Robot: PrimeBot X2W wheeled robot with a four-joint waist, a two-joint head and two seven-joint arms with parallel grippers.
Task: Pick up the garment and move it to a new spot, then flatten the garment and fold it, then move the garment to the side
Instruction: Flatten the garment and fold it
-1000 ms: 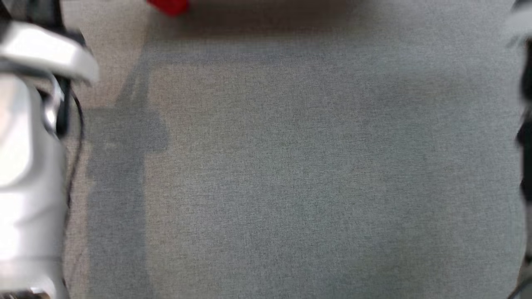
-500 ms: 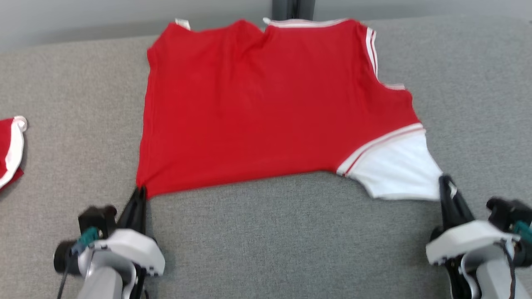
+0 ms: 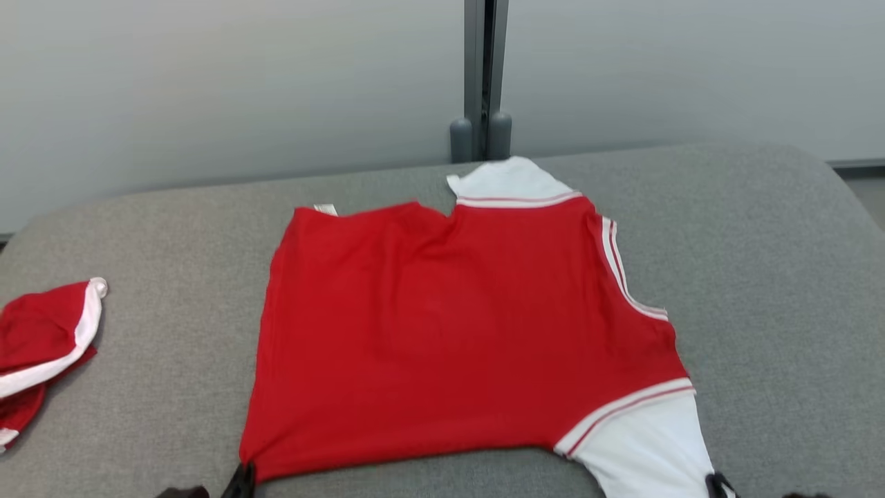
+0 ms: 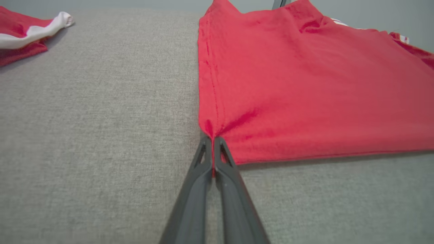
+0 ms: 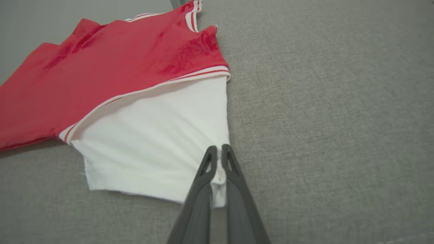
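Grey cushion (image 3: 760, 277) underneath; red-and-white garment (image 3: 449, 332) lay flat at frame centre. Smaller red piece (image 3: 41, 339) at left edge. My left gripper (image 4: 213, 142) was clamped on the garment's lower-left corner, my right gripper (image 5: 219, 152) on its white sleeve, lower right.

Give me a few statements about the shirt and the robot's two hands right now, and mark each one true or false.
1. The left hand is shut on a red corner of the shirt. True.
2. The right hand is open and holds nothing. False: it is shut on the edge of the white sleeve.
3. A second red-and-white garment lies to the robot's left of the shirt, apart from it. True.
4. The shirt is bunched in a heap. False: it lies spread fairly flat on the grey padded surface.
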